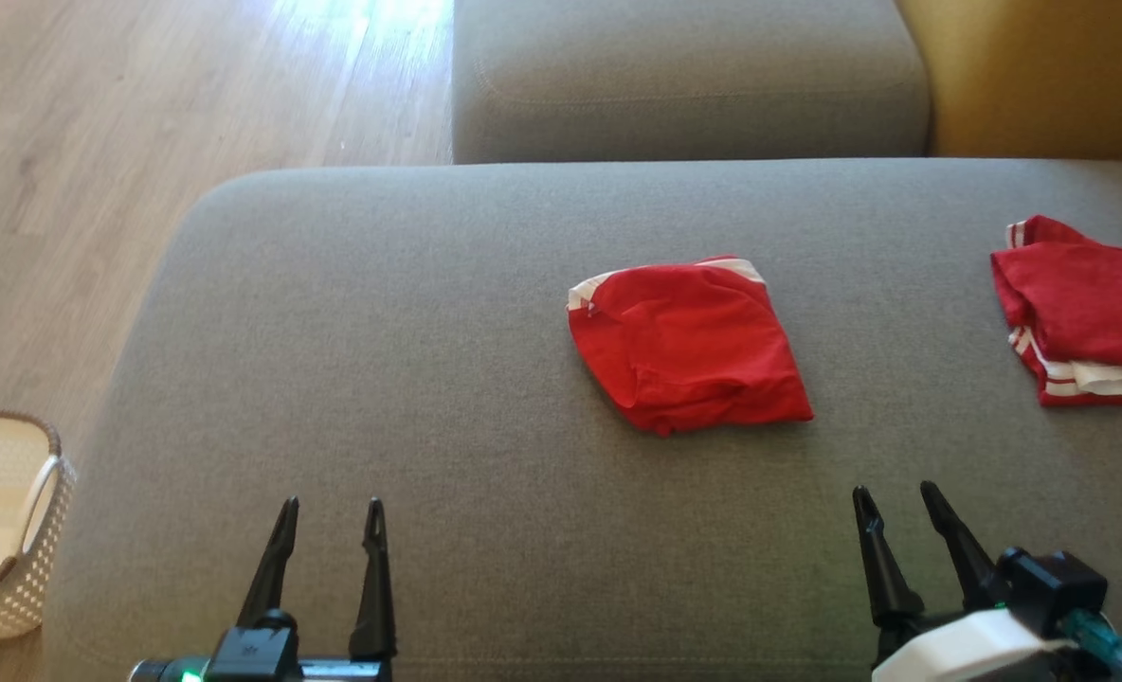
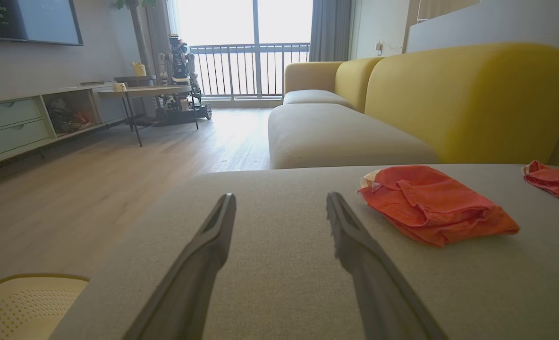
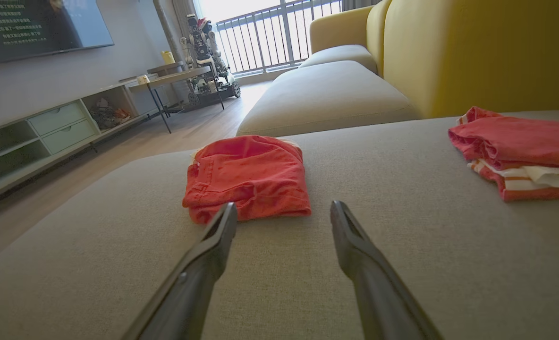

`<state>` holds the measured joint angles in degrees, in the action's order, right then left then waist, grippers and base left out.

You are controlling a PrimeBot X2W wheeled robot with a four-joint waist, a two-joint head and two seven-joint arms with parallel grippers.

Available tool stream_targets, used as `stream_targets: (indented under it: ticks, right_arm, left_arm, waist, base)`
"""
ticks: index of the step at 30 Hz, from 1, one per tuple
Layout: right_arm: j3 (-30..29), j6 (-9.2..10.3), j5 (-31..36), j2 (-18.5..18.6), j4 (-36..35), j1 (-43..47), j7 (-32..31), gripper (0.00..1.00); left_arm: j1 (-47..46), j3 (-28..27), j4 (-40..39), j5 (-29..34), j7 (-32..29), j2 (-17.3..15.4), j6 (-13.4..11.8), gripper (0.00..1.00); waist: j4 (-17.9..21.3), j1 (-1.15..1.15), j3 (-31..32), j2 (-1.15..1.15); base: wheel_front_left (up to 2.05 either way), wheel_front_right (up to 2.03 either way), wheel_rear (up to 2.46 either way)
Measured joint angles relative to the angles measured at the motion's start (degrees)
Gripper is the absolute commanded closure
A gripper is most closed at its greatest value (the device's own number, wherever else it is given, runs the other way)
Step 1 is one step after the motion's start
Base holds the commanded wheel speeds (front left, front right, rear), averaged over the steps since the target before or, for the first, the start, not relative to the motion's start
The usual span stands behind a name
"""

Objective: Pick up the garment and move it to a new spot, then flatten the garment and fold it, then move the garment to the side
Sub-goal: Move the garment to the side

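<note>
Lying folded near the middle of the grey sofa seat, a red garment with white trim — the left hand and right hand hover at the seat's near edge, fingers spread, clear of the cloth.

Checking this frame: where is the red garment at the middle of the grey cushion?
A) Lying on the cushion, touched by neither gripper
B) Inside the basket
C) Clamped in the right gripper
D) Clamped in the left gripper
A: the red garment lies on the grey cushion, while the left gripper and right gripper hover open and empty, short of it.
</note>
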<state>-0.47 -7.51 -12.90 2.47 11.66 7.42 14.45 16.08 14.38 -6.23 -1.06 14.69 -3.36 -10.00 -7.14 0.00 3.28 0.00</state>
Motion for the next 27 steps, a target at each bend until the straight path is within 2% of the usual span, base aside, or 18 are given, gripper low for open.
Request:
stream_targets:
  ticks: [7, 13, 23, 27]
  right_arm:
    - [-0.1, 0.0, -0.7, 0.0, 4.4, -6.7, 0.0, 0.0]
    - [-1.5, 0.0, -2.7, 0.1, 15.7, -18.5, 0.0, 0.0]
    - [-2.8, 0.0, -3.4, 7.0, 37.5, -41.7, -8.9, 0.0]
    - [-2.3, 0.0, -1.1, 9.4, 45.0, -47.8, -11.5, 0.0]
  left_arm:
    - [-1.8, 3.1, -0.3, 0.0, 0.0, 0.0, 0.0, 0.0]
    - [-3.8, 5.5, -0.7, 0.0, 0.0, 0.0, -0.1, 0.0]
    - [-8.8, 8.0, -1.4, 0.0, 0.0, 0.1, 0.0, 0.0]
    - [-11.6, 9.2, -1.6, -0.1, 0.0, 0.1, 0.0, 0.0]
  waist:
    - [-1.8, 0.0, -1.7, 0.0]
    - [-3.7, 0.0, -4.8, 0.0]
    - [-7.4, 0.0, -11.3, 0.0]
    - [-8.7, 0.0, -14.3, 0.0]
  base:
    - [0.0, 0.0, 0.0]
    - [0.0, 0.0, 0.0]
    - [0.0, 0.0, 0.0]
    - [0.0, 0.0, 0.0]
